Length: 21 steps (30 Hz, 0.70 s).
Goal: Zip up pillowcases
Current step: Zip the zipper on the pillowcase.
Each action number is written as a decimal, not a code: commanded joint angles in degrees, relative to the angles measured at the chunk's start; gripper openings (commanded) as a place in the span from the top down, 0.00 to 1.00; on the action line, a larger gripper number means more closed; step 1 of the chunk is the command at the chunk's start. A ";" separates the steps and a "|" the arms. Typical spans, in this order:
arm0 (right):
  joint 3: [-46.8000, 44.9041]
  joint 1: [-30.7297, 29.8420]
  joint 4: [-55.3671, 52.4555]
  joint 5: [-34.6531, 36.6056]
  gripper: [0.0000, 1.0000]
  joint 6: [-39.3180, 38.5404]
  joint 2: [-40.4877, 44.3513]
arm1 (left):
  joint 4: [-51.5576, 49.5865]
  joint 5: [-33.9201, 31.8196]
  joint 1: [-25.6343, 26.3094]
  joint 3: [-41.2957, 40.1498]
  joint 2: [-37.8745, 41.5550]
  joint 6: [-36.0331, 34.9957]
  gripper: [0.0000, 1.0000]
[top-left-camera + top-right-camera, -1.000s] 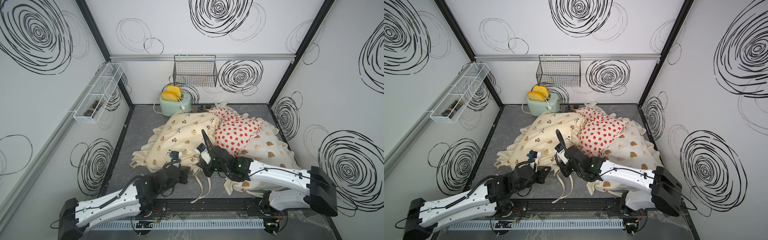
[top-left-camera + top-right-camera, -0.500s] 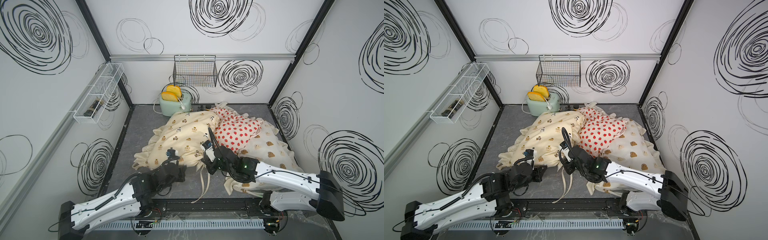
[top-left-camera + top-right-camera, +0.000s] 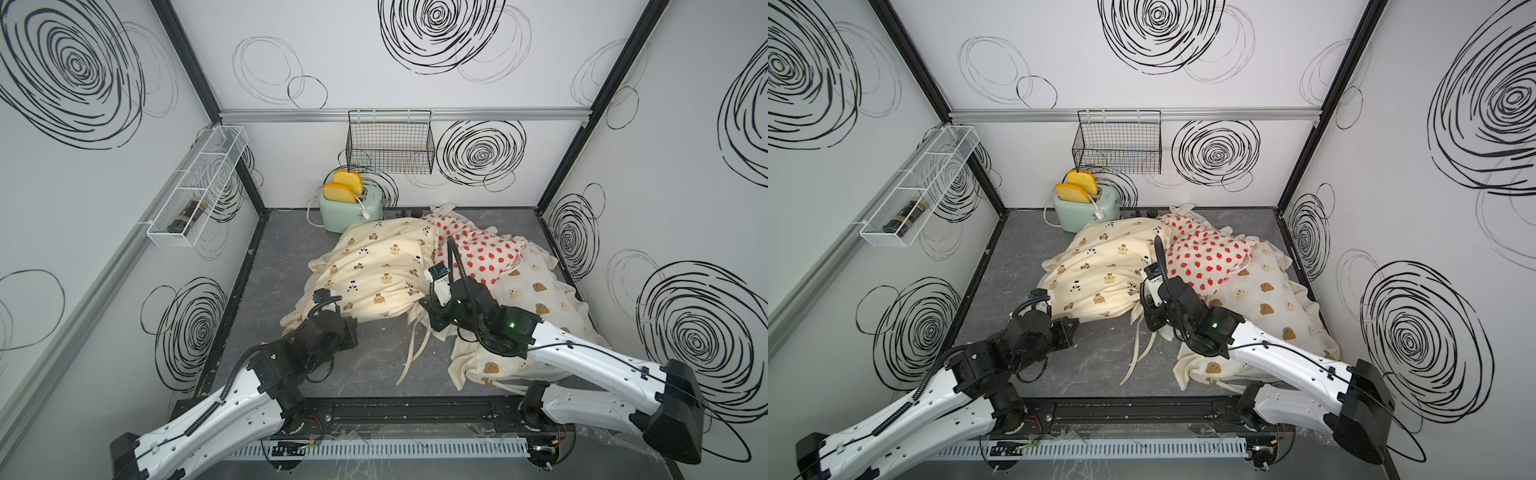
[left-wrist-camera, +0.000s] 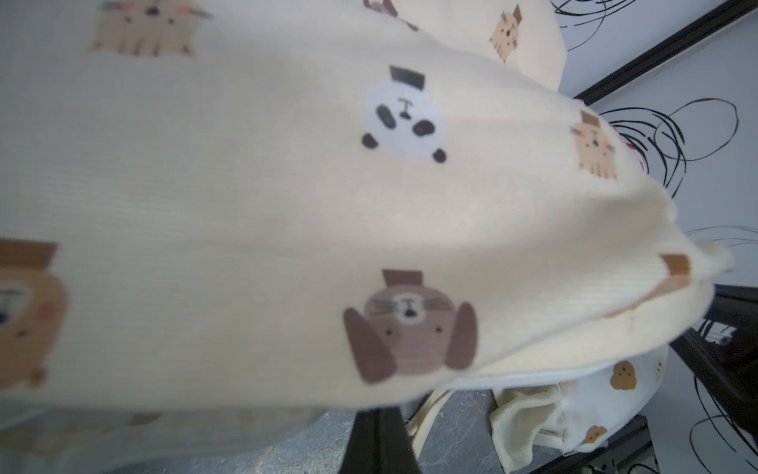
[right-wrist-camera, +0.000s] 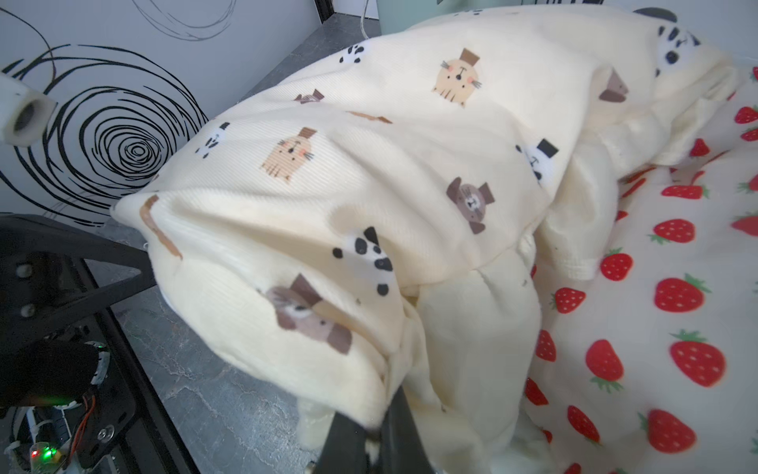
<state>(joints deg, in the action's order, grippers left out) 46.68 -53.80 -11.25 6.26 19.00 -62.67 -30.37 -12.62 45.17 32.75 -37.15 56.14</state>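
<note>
Right wrist view, up close: the right gripper (image 5: pixel 369 431) is clamped on a bunched corner of the bear-and-panda pillowcase (image 5: pixel 369 164). Cream cloth is pinched between its two black fingers (image 5: pixel 404 435), and the strawberry pillowcase (image 5: pixel 676 287) lies pressed against that pillowcase.

Both top views give the wider scene. The bear-and-panda pillowcase sits plump in the middle of the grey worktop (image 3: pixel 286 266). The strawberry one overlaps its edge at 2 o'clock. The bear-face pillowcase (image 3: pixel 540 299) spreads out at 4 o'clock, partly under the right arm.

The right gripper bites the bear-and-panda pillowcase at its 5 o'clock corner. Loose tie strings (image 3: pixel 415 353) trail from there toward 6 o'clock across bare worktop.

The left gripper (image 3: pixel 351 330) is tucked in at the pillowcase's 7 o'clock edge, jaws clenched. In the left wrist view the printed cloth drapes right over it and fills nearly the whole picture. Whether any fabric is caught between the jaws, I cannot tell.

At 11 o'clock of the worktop stands a mint toaster (image 3: pixel 351 212) with two slices up, just beside the far end of the pillowcase.
</note>
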 commanded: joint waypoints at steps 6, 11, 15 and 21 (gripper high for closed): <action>2.53 6.22 -2.75 1.49 1.00 -1.05 3.40 | -4.83 1.42 -6.21 2.40 1.80 -1.40 1.00; 3.39 9.21 -2.68 -0.62 1.00 -1.35 4.09 | -4.87 4.29 -10.72 2.32 2.72 -2.00 1.00; 4.31 11.26 -2.80 -1.75 1.00 -1.05 3.71 | -5.65 7.01 -14.89 3.09 2.96 -3.24 1.00; 6.08 14.72 -2.77 -3.96 1.00 0.40 2.57 | -8.01 11.31 -21.28 3.90 3.28 -4.99 1.00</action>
<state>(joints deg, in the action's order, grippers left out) 50.09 -40.88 -13.91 0.80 18.17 -60.23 -35.18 -2.07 26.65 35.11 -34.57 52.34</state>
